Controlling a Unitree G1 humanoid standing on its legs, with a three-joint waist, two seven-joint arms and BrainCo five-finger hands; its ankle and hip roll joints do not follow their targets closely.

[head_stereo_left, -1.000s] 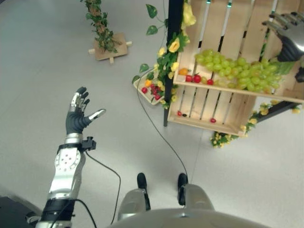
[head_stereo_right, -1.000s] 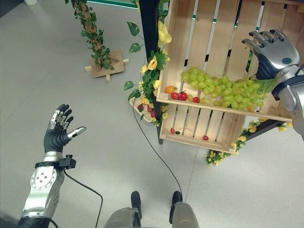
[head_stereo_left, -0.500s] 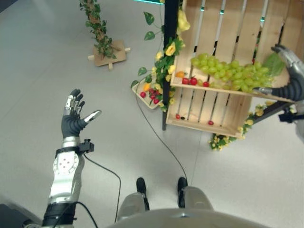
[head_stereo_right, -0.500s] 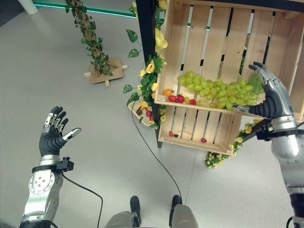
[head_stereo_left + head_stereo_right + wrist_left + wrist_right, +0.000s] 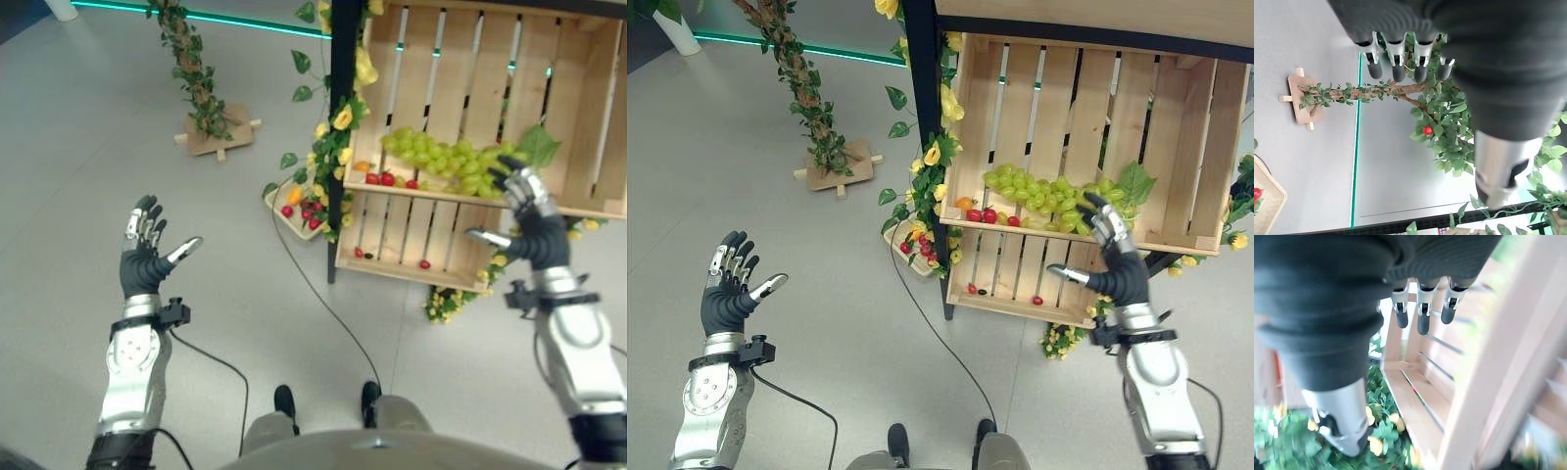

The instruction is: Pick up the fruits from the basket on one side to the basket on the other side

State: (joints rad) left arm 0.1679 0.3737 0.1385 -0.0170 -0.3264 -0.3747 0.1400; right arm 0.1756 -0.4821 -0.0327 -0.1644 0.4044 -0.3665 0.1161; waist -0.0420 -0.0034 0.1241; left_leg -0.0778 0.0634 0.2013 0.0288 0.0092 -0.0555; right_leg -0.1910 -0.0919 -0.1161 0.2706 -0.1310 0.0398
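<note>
A bunch of green grapes (image 5: 446,157) lies in the upper wooden crate (image 5: 460,78), with red tomatoes (image 5: 388,179) and a small orange fruit (image 5: 362,165) at its left end. Small red fruits (image 5: 423,263) sit in the lower crate (image 5: 446,230). A flat woven basket (image 5: 272,199) with red and orange fruits rests on the floor left of the crates. My right hand (image 5: 531,223) hovers open in front of the crates, just right of the grapes, holding nothing. Its straight fingers (image 5: 1422,308) point at the crate slats. My left hand (image 5: 145,262) is raised open over bare floor, far left.
A black post wound with yellow flowers and leaves (image 5: 338,127) stands at the crates' left edge. A leafy vine on a small wooden base (image 5: 217,132) stands at the back left. More yellow flowers (image 5: 446,299) lie under the lower crate.
My right hand has come down from the upper crate's right side to hover lower, in front of the crates. The camera has shifted. The left hand has hardly moved.
</note>
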